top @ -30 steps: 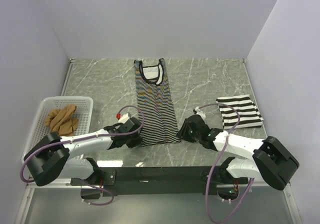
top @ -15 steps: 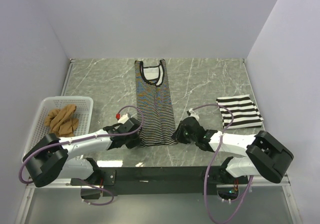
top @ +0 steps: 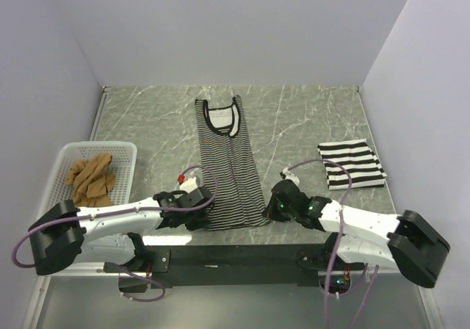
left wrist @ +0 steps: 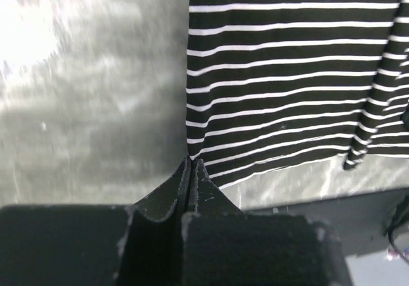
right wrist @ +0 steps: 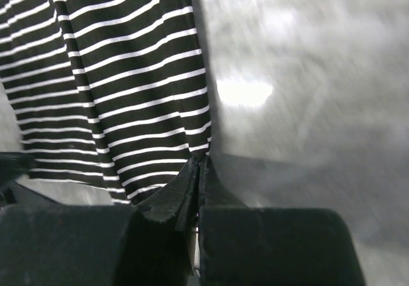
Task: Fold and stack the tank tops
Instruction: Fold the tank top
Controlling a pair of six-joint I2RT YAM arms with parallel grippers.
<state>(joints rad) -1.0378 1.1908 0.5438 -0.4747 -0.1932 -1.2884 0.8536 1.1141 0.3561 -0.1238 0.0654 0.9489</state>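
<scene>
Nearest, along the front edge of the grey marble-patterned table [top: 308,116]: a black bar [top: 235,256] under both arm bases. Just beyond it, two purple cables looping over the wrists, clear of the cloth.

At the table's middle, flat and lengthwise, hem near and neck far: the thin-striped tank top with black-trimmed neck [top: 231,169]. Low at its near left hem corner, the left gripper [top: 195,216]; low at its near right hem corner, the right gripper [top: 273,208]. Both touching the hem, one at each side.

Off to the left, well apart from the left gripper: a white plastic mesh basket [top: 117,145] holding a crumpled tan-brown tank top [top: 89,176]. Farther back on the right, near the side wall and apart from the right gripper: a folded tank top with wide black-and-white stripes [top: 351,164].

From above, fingertips hidden under the wrist bodies. From the left wrist, black fingers [left wrist: 163,200] pressed tip to tip with no gap, pinching the hem corner where the striped edge meets them. From the right wrist, the same: fingers [right wrist: 172,196] squeezed together on the opposite corner, striped cloth spreading away to the left, bare marble to the right. Basket and folded top visible only from above.
</scene>
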